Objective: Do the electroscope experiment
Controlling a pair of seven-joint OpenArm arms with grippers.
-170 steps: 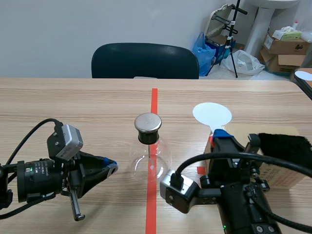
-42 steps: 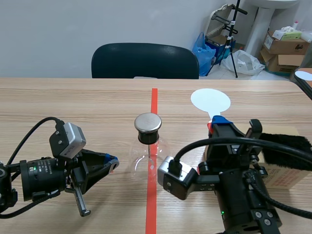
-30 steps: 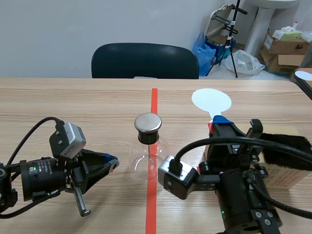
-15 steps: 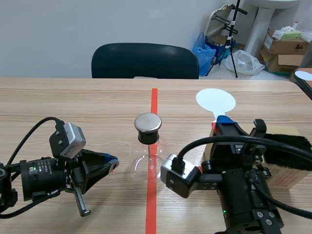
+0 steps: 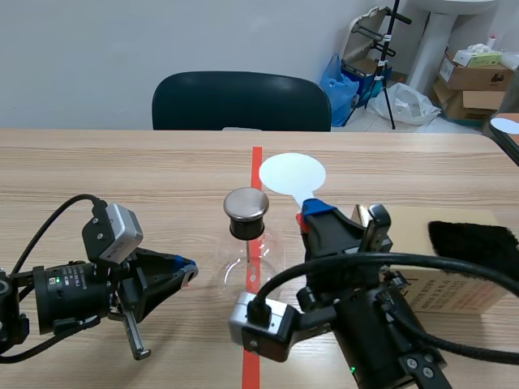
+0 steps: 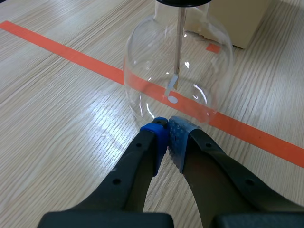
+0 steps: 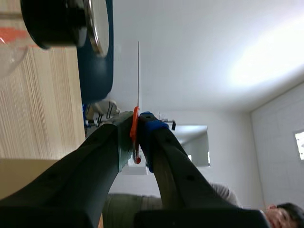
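Observation:
The electroscope is a round glass flask with a black stopper and a metal disc cap, standing on the red tape line. My right gripper is shut on the orange handle of a white round paddle, whose disc hangs just right of and behind the cap. In the right wrist view the paddle shows edge-on between my gripper, with the cap off to one side. My left gripper is shut on nothing, low on the table; its tips sit right at the flask wall.
A cardboard box with a black fur cloth on top stands at the right. A dark chair is behind the table's far edge. The red tape line runs down the middle.
My right arm has swung left, carrying the white paddle from over the box side to just beside the metal cap. The left arm has stayed where it was.

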